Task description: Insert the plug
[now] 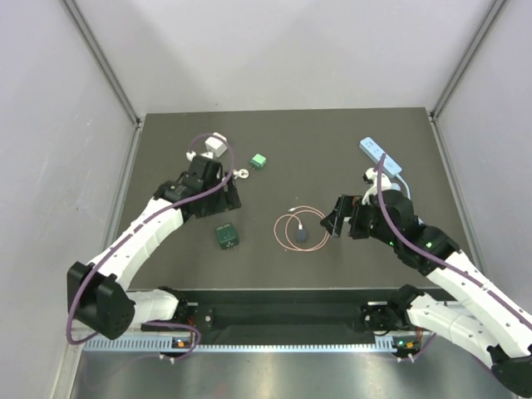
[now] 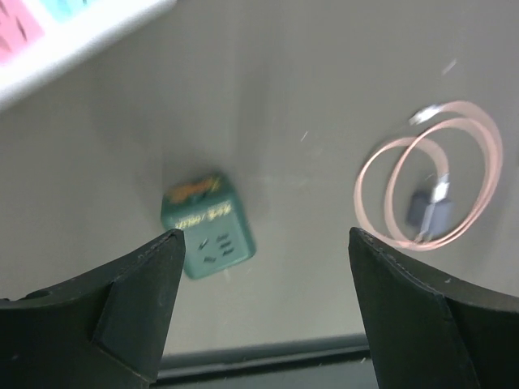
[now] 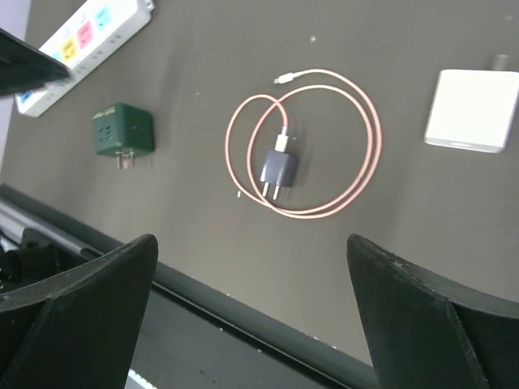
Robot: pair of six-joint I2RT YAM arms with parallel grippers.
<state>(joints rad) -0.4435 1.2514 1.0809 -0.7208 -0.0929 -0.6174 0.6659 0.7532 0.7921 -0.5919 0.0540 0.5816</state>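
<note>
Jaws of the left gripper (image 2: 263, 243) stood apart with nothing between them, hanging above the dark grey tabletop (image 2: 324, 97); those of the right gripper (image 3: 251, 243) were spread wide and likewise empty. The small dark grey two-pin plug (image 3: 278, 170) lay flat on the table inside the loops of its thin pink coiled cable (image 3: 369, 146), between the two grippers and touched by neither. A dark green cube-shaped plastic adapter (image 3: 122, 134) sat to its left, apart from the cable, and the white plastic power strip with pink and blue outlets (image 3: 81, 40) lay beyond the cube
</note>
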